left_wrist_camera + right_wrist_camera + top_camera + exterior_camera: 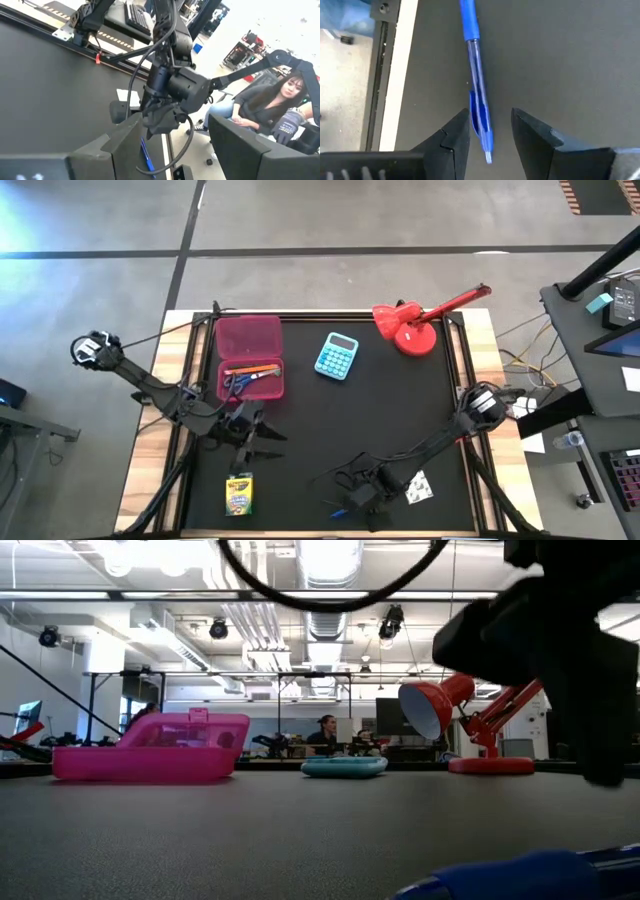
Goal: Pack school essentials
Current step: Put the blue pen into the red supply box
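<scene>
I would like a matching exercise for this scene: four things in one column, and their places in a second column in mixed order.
Things:
1. blue pen
2. scissors
3. crayon box
4. calculator

Places:
A. inside the pink case
B. between the right gripper's open fingers
C. alone near the table's front edge
D. beside the red lamp

Pairs: 1-B, 2-A, 3-C, 4-D

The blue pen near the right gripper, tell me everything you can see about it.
The blue pen lies flat on the black table near its front edge, between the open fingers of the right gripper, which is low over it. It looks plastic: an opaque blue end, a clear middle barrel showing the refill, a blue clip along one side and a pale end. The finger on the clip side looks very close to the clip; whether it touches cannot be told. Only the table clearly touches the pen.
</scene>
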